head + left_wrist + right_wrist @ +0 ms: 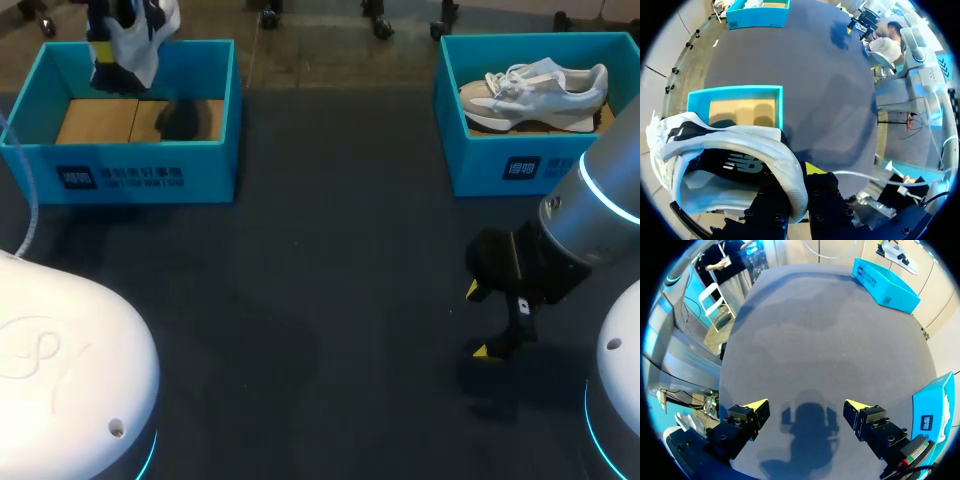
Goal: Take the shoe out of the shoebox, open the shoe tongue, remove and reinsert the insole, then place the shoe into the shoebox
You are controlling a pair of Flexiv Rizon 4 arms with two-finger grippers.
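White shoe (138,45) hangs in the air over the back part of the left shoebox (140,165), at the far left corner of the table (330,300). It does not touch the box. The left gripper (112,48) pinches it: in the left wrist view the padded wall of the shoe (735,150) passes between the two black fingers of the left gripper (797,187), which press on it from both sides, and the opening of the shoe faces the camera. Below the shoe the left shoebox (735,91) shows a brown cardboard floor with nothing lying on it.

At the far right corner stands a right shoebox (500,170), and a second shoe (535,95), white and grey, sits upright inside it.

The right gripper (478,320) hangs well above the dark table near the right front, well apart from both boxes. Its fingers are spread wide and nothing is between them, as the right wrist view shows (807,407).
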